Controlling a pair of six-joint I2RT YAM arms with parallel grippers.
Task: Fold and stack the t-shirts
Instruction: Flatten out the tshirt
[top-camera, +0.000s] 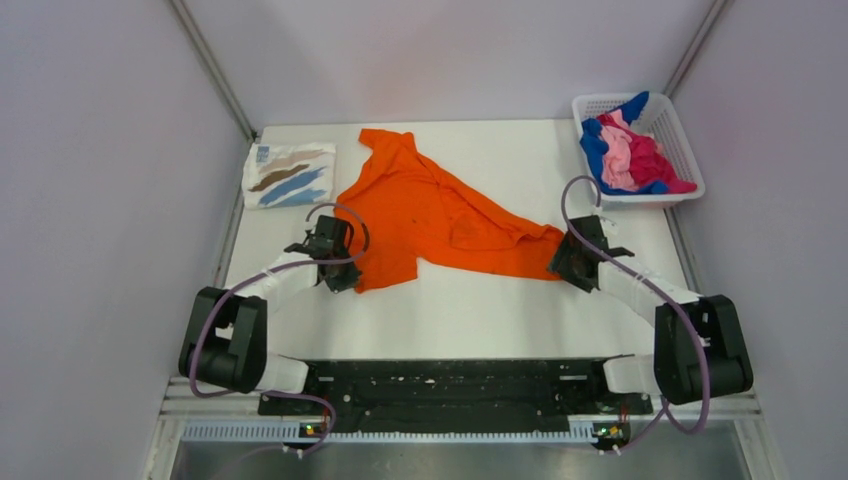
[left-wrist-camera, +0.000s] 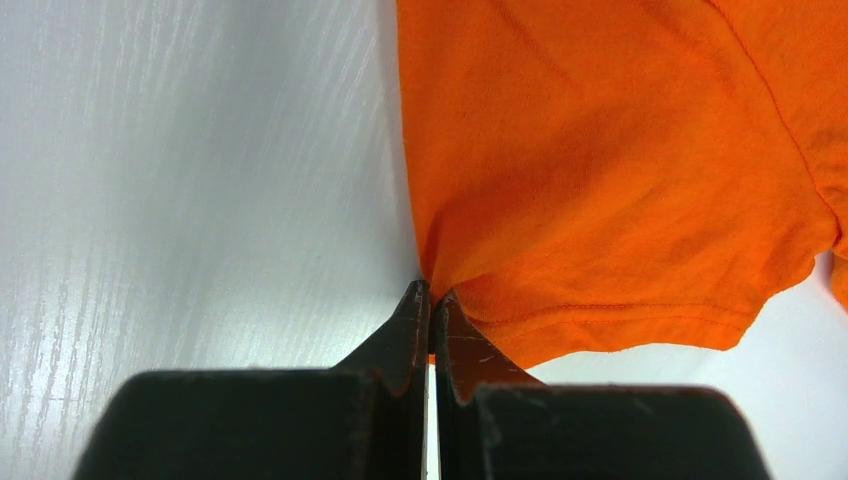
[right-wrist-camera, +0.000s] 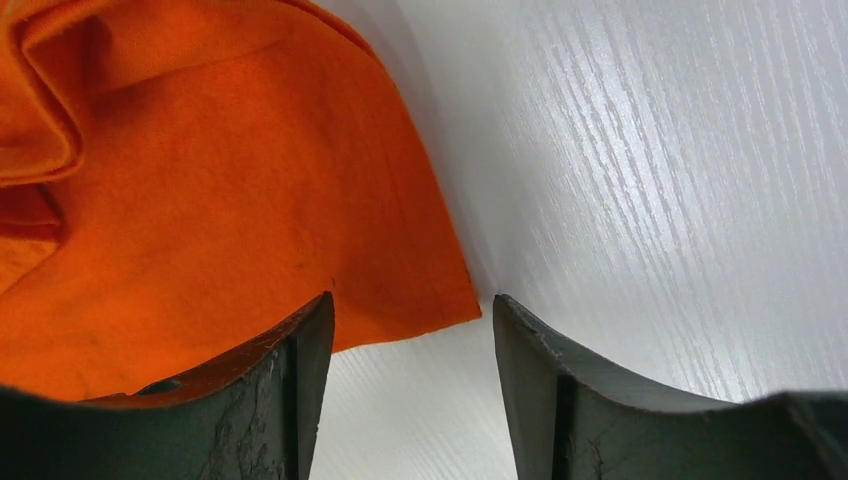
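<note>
The orange t-shirt (top-camera: 430, 210) lies rumpled and unfolded across the middle of the white desk (top-camera: 480, 310), stretched at a slant from its far left part to a narrow end at the near right. The left gripper (left-wrist-camera: 432, 300) sits at the shirt's near left corner with its fingers pressed together, pinching the edge of the cloth just above the hem, where the fabric puckers toward the tips. The right gripper (right-wrist-camera: 411, 305) is at the shirt's right end, low over the desk, its fingers apart with the corner of the orange cloth lying between them; its left finger overlaps the cloth and its right finger stands over bare desk. A folded white t-shirt (top-camera: 290, 175) with brown and blue streaks lies flat at the far left corner. At the far right, a white lattice basket (top-camera: 672, 128) holds a blue t-shirt (top-camera: 595, 150), a pink t-shirt (top-camera: 620, 150) and a magenta t-shirt (top-camera: 655, 165), bundled together.
</note>
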